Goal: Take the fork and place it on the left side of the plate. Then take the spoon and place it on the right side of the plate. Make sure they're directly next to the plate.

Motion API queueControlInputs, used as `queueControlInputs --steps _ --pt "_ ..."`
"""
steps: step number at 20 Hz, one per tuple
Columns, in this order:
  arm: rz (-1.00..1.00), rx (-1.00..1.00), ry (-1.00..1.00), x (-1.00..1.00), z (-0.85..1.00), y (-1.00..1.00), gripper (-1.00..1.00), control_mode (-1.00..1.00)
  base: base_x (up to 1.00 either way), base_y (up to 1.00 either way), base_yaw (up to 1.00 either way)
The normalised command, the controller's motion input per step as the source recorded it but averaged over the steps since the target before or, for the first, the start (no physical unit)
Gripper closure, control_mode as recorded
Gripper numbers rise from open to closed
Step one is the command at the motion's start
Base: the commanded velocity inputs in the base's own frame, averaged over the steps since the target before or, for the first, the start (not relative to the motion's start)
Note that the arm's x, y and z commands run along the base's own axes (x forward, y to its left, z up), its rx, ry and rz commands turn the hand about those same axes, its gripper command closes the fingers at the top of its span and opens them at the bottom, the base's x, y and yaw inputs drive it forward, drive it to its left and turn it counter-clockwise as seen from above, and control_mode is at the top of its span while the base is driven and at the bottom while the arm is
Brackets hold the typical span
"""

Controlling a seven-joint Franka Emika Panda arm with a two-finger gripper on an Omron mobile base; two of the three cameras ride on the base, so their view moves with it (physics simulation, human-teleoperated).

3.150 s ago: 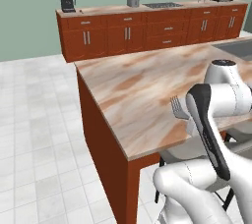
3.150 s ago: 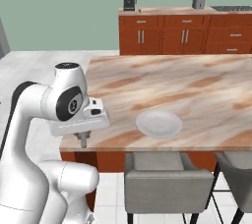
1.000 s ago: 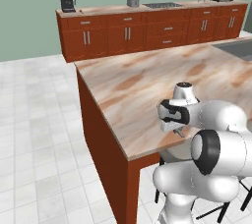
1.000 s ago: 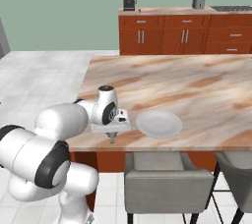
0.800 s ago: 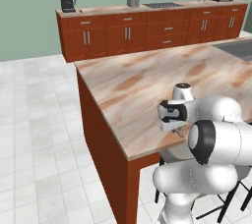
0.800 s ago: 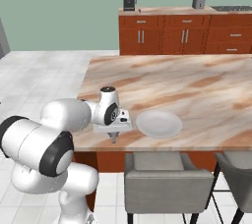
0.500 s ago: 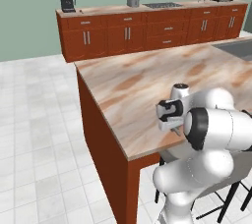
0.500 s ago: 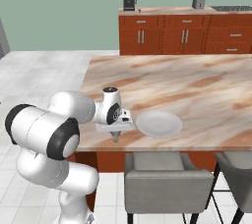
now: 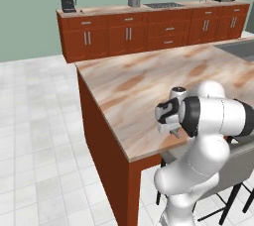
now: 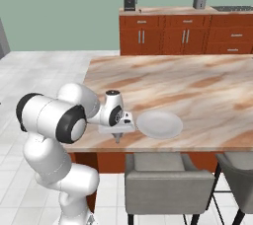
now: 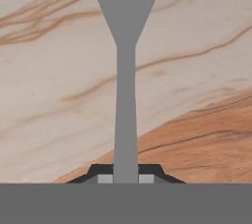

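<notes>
My gripper [image 10: 117,138] is shut on the fork [image 11: 125,120]. The slim grey handle runs up from between the fingertips [image 11: 104,179] and widens toward the top of the hand view. It hangs low over the marble counter [image 10: 207,86] near the front edge, a short way left of the round white plate [image 10: 159,123]. In the left base view my gripper [image 9: 174,132] points down at the counter's near edge, and the arm covers the plate. The spoon is out of view.
Grey chairs [image 10: 168,179] stand under the counter's front edge. A sink [image 9: 240,49] lies at the counter's far right. Brown cabinets [image 9: 129,34] along the back wall carry a coffee machine [image 9: 67,1] and a toaster [image 9: 133,1].
The arm has swung from beside the counter's left end down to a spot left of the plate, fork still held. Over the last second the hand hardly moved while the elbow shifted.
</notes>
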Motion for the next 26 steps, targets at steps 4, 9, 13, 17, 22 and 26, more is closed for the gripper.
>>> queueControlInputs --steps 4,9,13,17,22,26 --pt "0.0 0.0 0.0 0.19 -0.21 0.0 1.0 -1.0 0.0 0.0 0.0" --pt "0.0 0.0 0.0 0.13 -0.28 0.0 -1.0 -1.0 0.0 0.0 0.0" --pt "0.0 0.0 0.0 0.02 -0.13 0.0 -1.0 -1.0 0.0 0.0 0.0" --pt "0.0 0.0 0.0 -0.13 0.17 0.03 -1.0 -1.0 0.0 0.0 0.0" --pt "0.02 0.0 0.0 -0.28 0.88 0.0 -1.0 -1.0 0.0 0.0 0.0" --pt "0.06 0.0 0.0 -0.2 1.0 0.01 -1.0 -1.0 0.0 0.0 0.0"
